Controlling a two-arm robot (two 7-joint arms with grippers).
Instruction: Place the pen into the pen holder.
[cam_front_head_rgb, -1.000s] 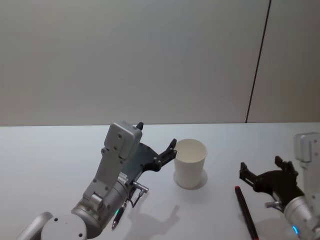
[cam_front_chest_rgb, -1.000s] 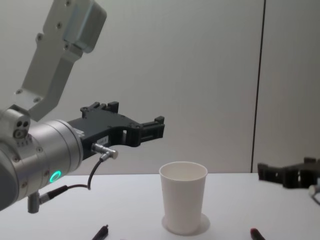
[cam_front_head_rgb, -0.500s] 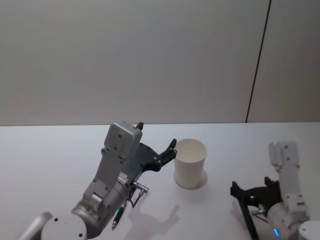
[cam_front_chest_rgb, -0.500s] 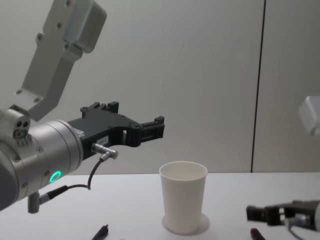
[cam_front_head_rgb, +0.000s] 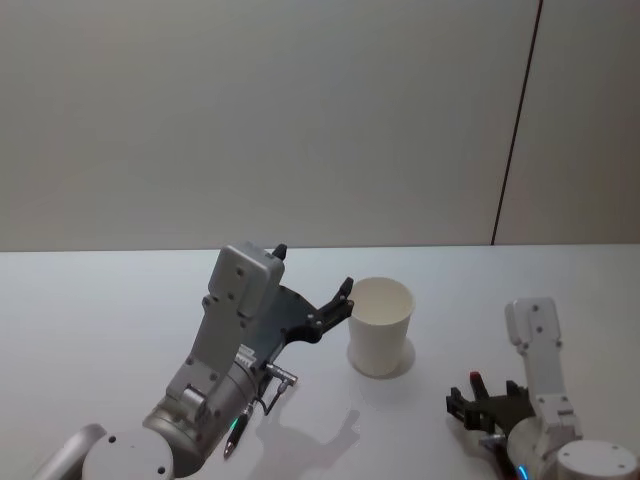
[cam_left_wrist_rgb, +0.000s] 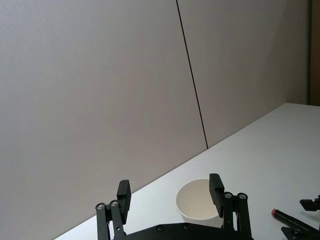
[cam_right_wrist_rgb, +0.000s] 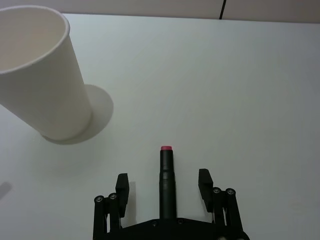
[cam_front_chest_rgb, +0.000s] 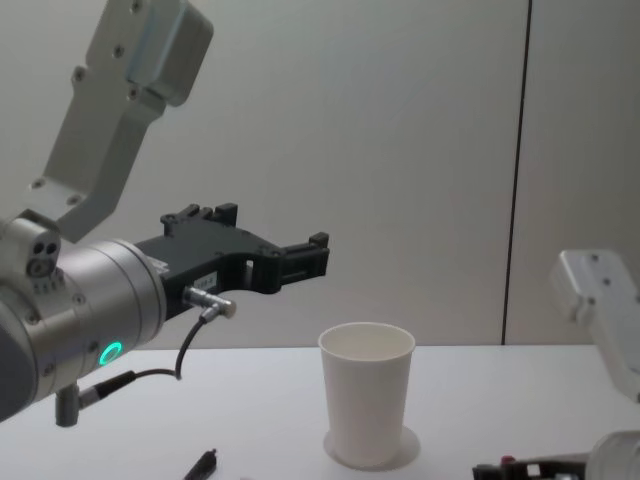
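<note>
The plain white paper cup (cam_front_head_rgb: 380, 328) stands open-mouthed. Bare white table (cam_right_wrist_rgb: 210, 75) stretches between it and the spread-fingered right gripper (cam_right_wrist_rgb: 164, 181) — that side lies free. On the cup's left, the raised left gripper (cam_left_wrist_rgb: 170, 190), fingers apart, hangs near the rim — an obstacle there.

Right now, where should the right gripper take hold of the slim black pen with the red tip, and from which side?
Probably its barrel, mid-length, from above: the slim black pen lies flat on the white table, lengthwise between the open fingers of the right gripper.
</note>
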